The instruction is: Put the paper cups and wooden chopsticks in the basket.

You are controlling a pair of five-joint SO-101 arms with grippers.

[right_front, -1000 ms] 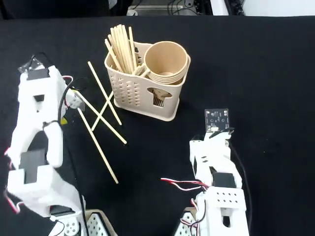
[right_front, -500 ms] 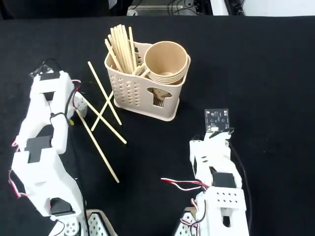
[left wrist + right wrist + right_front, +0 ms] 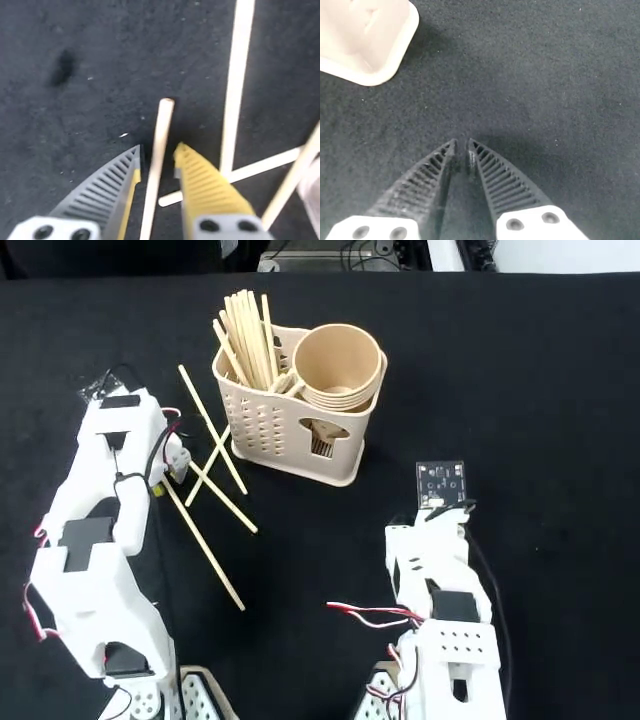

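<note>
The cream basket [image 3: 290, 435] stands at the table's back middle, holding stacked paper cups [image 3: 338, 365] and a bundle of chopsticks [image 3: 248, 335]. Several loose chopsticks [image 3: 215, 435] lie crossed on the black table to its left. My left gripper [image 3: 172, 468] is down among them. In the left wrist view it [image 3: 158, 147] is open, and its fingers straddle one chopstick [image 3: 164, 115] with small gaps on both sides. That chopstick's end pokes just past the fingertips. My right gripper [image 3: 461, 144] is shut on nothing above bare cloth, with a basket corner [image 3: 365, 35] ahead of it.
The right arm [image 3: 432, 560] rests at the front right, below the basket. Two more chopsticks [image 3: 235, 90] cross just beside the left fingers. The black cloth [image 3: 540, 390] right of the basket is open.
The left arm has swung right and toward the loose chopsticks, bringing its gripper down over one of them. The right arm, the basket and the cups have not moved.
</note>
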